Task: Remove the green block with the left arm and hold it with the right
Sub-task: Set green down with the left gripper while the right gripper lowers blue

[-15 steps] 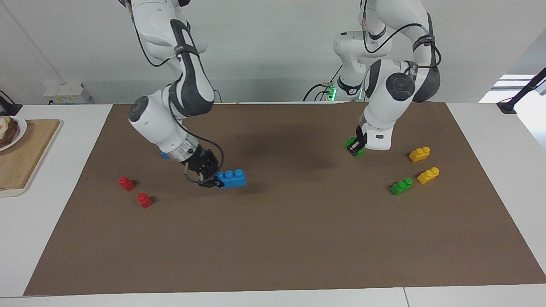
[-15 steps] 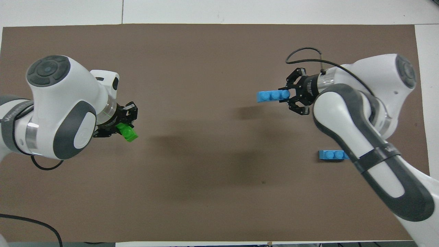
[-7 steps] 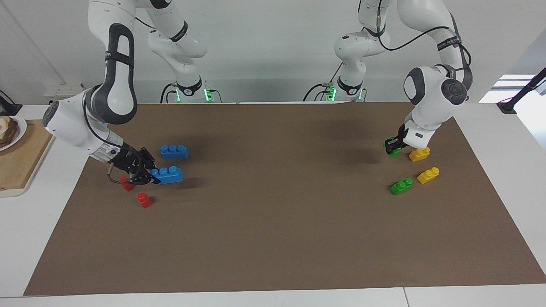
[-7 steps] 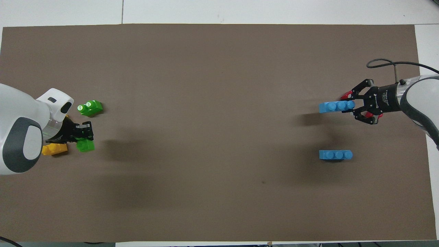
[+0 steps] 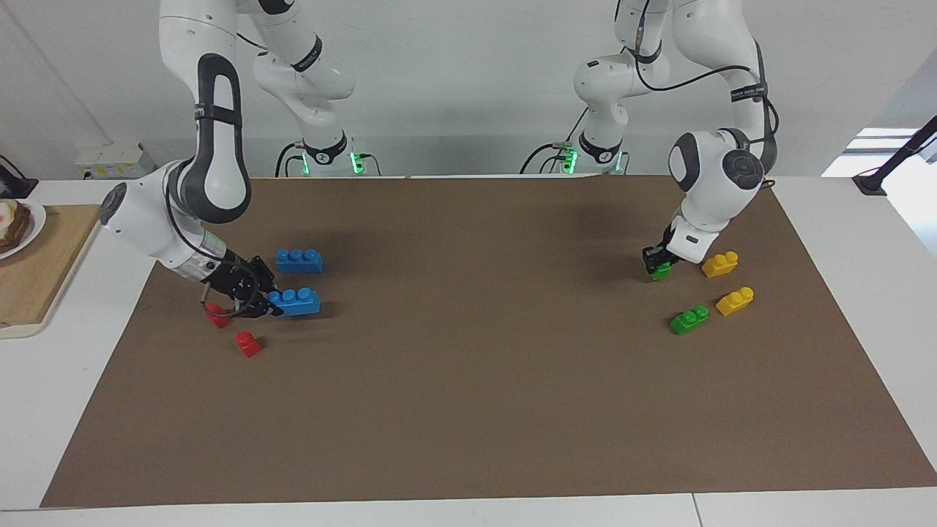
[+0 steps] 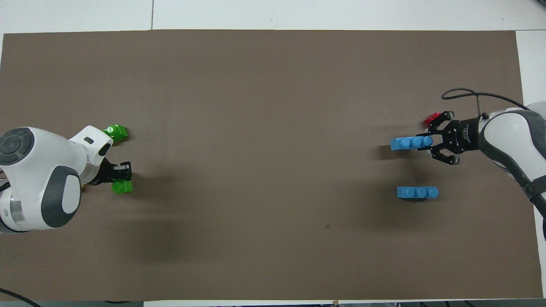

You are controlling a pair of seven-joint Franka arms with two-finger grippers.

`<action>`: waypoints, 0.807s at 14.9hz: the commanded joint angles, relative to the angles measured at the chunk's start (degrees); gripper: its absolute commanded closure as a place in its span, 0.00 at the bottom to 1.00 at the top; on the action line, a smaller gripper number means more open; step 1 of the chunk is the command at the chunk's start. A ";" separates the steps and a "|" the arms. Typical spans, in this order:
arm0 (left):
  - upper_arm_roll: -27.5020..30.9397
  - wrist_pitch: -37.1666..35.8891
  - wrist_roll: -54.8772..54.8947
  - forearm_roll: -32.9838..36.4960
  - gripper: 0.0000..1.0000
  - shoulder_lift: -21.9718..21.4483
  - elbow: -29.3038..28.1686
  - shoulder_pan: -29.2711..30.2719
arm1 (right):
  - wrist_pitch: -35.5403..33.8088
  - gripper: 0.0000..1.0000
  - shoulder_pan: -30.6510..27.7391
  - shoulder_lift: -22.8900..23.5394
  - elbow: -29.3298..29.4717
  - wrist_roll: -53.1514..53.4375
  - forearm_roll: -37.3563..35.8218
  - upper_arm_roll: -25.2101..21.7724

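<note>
The green block (image 5: pixel 662 271) (image 6: pixel 123 186), a short bright green brick, is between the fingers of my left gripper (image 5: pixel 656 263) (image 6: pixel 122 175). The gripper is shut on it, low at the brown mat, beside the yellow pieces at the left arm's end. My right gripper (image 5: pixel 262 301) (image 6: pixel 431 143) is shut on one end of a blue three-stud brick (image 5: pixel 294 301) (image 6: pixel 409 143). It holds the brick low at the mat at the right arm's end, by the red blocks.
A second blue three-stud brick (image 5: pixel 299 260) (image 6: pixel 417 192) lies nearer to the robots. Two red blocks (image 5: pixel 217 317) (image 5: pixel 248 343) lie by the right gripper. A flat green piece (image 5: pixel 689 320) (image 6: pixel 116 132) and two yellow pieces (image 5: pixel 720 264) (image 5: pixel 735 301) lie by the left gripper. A wooden board (image 5: pixel 44 271) sits off the mat.
Both arms swung out from the table's middle to their own ends, each carrying its brick. In the last half second the left gripper lowered the green block and the right shifted the blue brick slightly.
</note>
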 commanded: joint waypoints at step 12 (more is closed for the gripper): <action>0.33 5.10 0.83 0.14 0.00 0.29 -1.92 0.16 | 4.71 1.00 0.23 1.73 -1.71 -0.12 -0.74 0.45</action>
